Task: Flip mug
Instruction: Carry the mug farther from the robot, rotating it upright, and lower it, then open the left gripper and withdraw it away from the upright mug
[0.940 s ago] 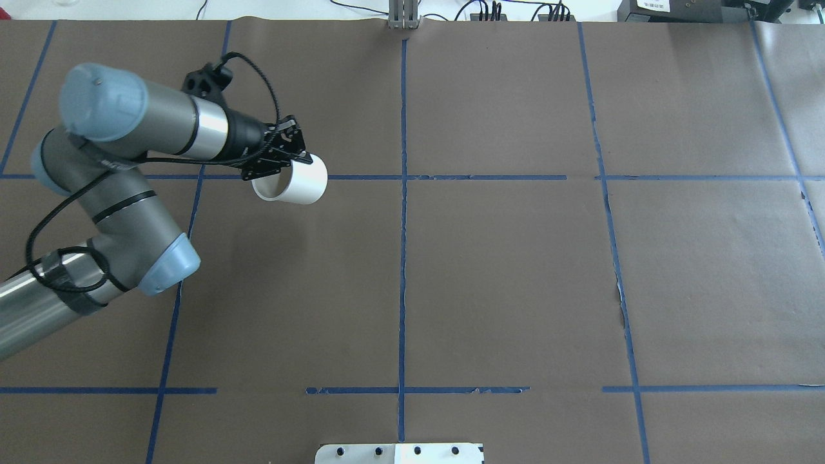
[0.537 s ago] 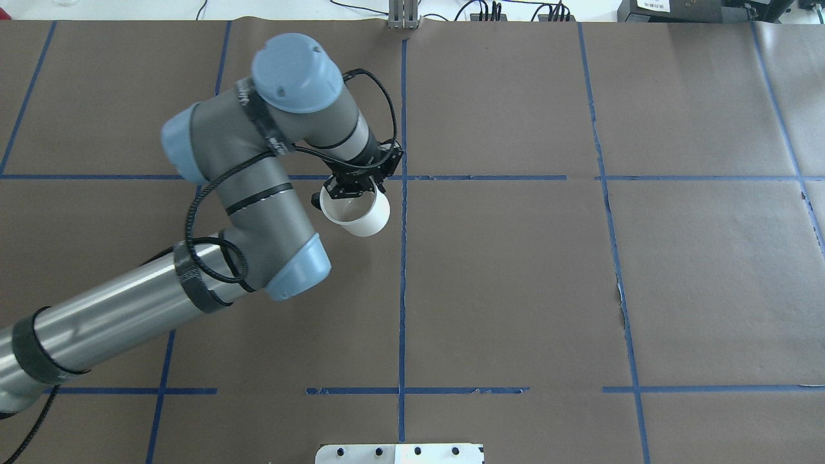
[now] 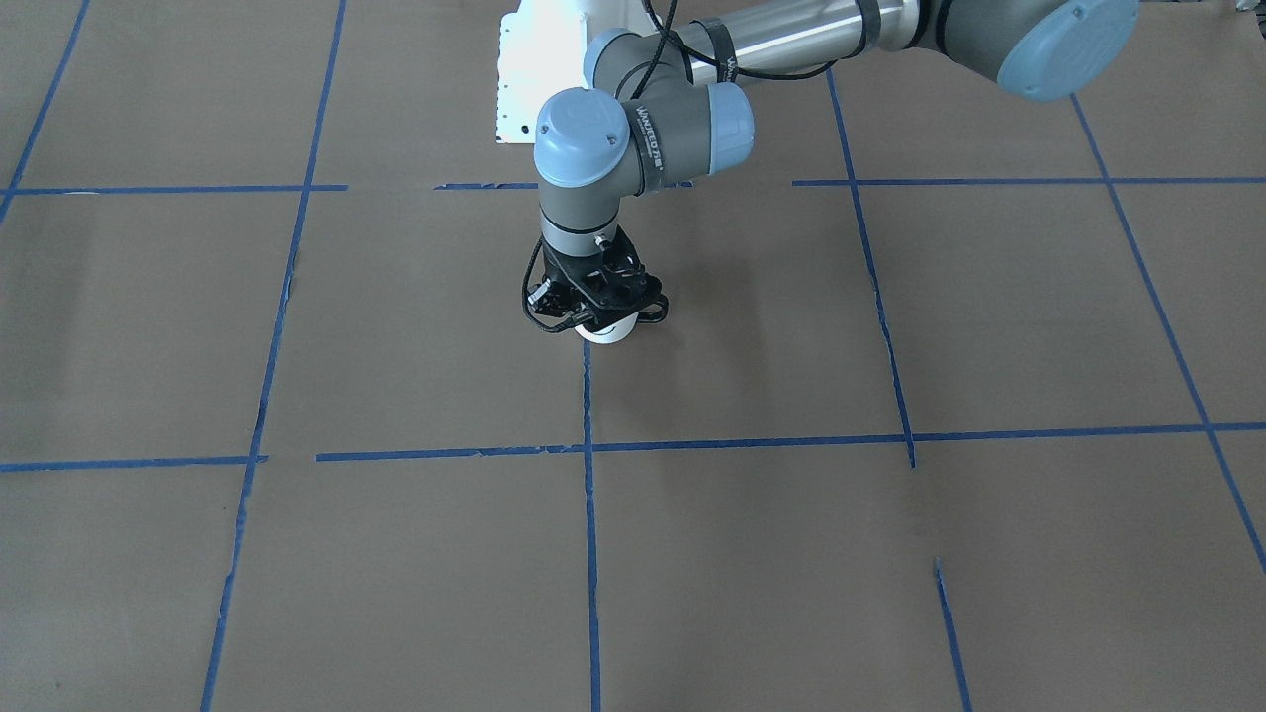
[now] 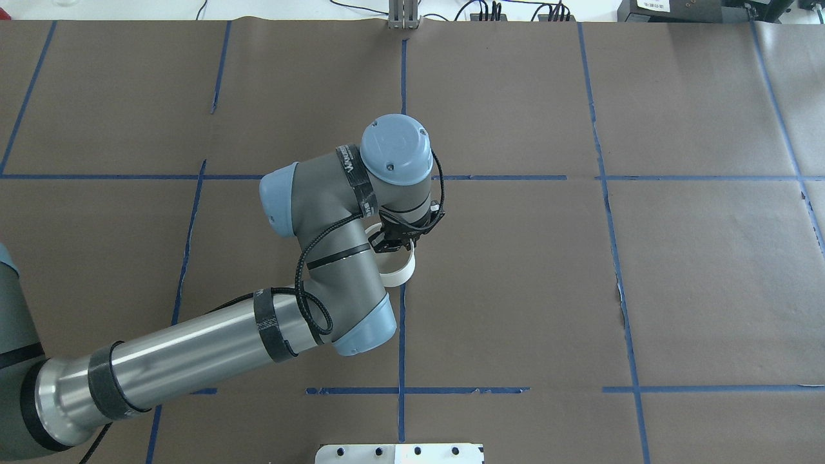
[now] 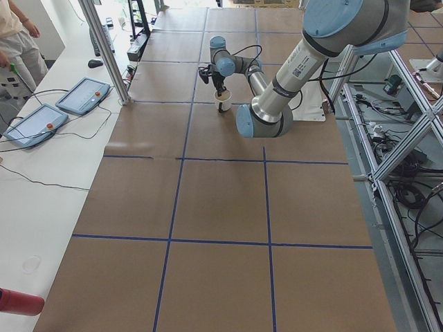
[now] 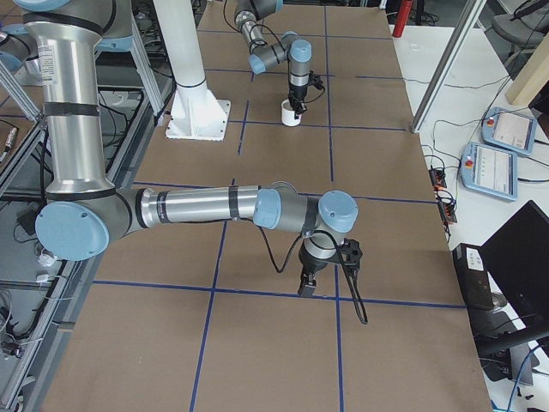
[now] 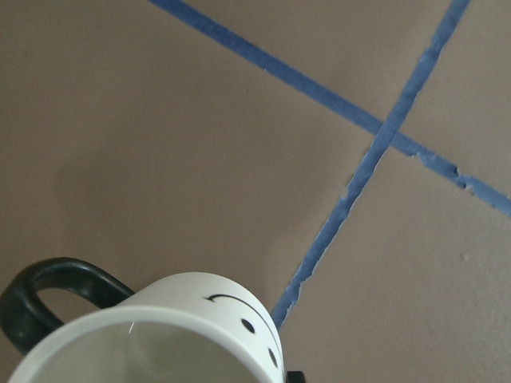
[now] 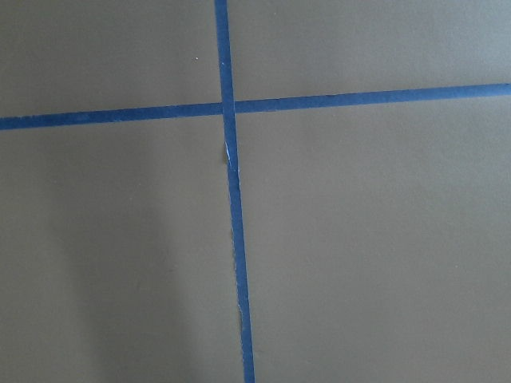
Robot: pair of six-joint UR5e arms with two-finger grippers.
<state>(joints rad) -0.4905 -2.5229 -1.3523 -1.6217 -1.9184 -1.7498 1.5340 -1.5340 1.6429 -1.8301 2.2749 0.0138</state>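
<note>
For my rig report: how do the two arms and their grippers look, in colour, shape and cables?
Both arms, the left arm and the right arm, are tubes of silver metal and grey, with round light-blue joint caps, black bands and a looping black cable. The left gripper and the right gripper are black.

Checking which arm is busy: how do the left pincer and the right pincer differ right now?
The left pincer grips the mug at its rim; the right pincer carries nothing visible. The left pincer is near the table's middle, the right pincer hangs toward its right end. Both point down.
</note>
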